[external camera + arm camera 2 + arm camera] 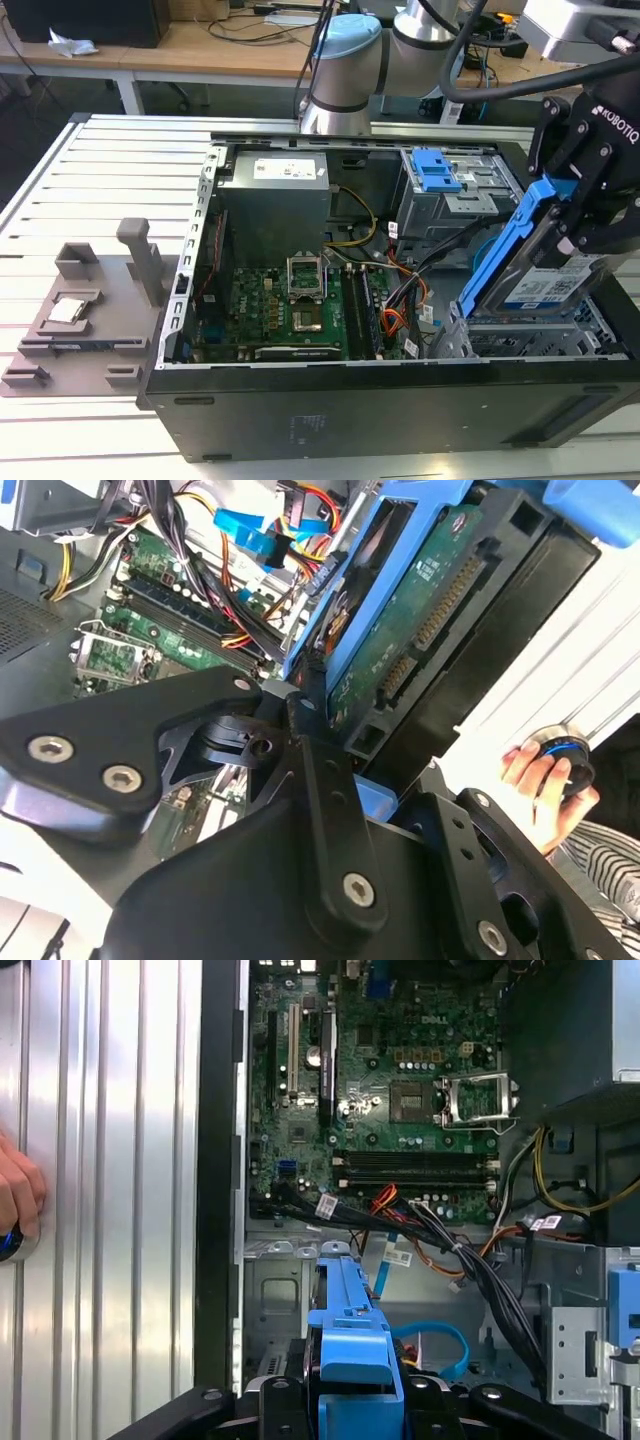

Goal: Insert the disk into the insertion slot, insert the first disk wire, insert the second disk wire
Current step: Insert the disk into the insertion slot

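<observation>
Past the motherboard (290, 300) toward the exterior view's right, the disk (545, 285) hangs tilted over the insertion slot (530, 342), its long axis rising toward that same side, where the pincer (570, 235) pinches its blue-framed upper end.

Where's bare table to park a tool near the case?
The slatted table is bare between the grey fixture and its far edge, at the exterior view's left. Crowded: cables beside the insertion slot, where the claw holds the disk.
</observation>
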Robot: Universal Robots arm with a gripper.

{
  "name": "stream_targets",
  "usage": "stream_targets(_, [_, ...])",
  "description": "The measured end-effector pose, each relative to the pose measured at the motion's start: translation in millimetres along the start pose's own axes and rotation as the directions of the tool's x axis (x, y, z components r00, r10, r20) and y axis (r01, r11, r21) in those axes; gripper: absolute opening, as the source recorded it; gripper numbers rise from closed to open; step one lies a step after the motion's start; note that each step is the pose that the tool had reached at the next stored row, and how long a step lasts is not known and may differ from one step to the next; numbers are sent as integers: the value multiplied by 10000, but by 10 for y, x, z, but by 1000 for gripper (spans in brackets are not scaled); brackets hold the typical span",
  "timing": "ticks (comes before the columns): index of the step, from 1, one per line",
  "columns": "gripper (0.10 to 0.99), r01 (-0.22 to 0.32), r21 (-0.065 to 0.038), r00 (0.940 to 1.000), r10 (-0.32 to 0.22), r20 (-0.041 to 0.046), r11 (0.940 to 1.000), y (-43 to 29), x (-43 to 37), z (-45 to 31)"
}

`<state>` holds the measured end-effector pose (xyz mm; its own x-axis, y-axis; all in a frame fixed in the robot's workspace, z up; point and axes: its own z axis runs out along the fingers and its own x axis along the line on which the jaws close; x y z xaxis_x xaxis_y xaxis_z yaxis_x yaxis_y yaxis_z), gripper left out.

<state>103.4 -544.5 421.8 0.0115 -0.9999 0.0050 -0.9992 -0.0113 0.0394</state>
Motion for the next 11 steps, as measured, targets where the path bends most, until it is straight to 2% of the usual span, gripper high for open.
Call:
stream_targets(2, [365,1,3,10000,-1,-1,10000,-2,3,33])
stream_targets(8, [365,1,1,10000,-1,-13,10000,-3,7,64])
stream_targets(11, [365,1,0,10000,-1,-14,10000,-5,8,124])
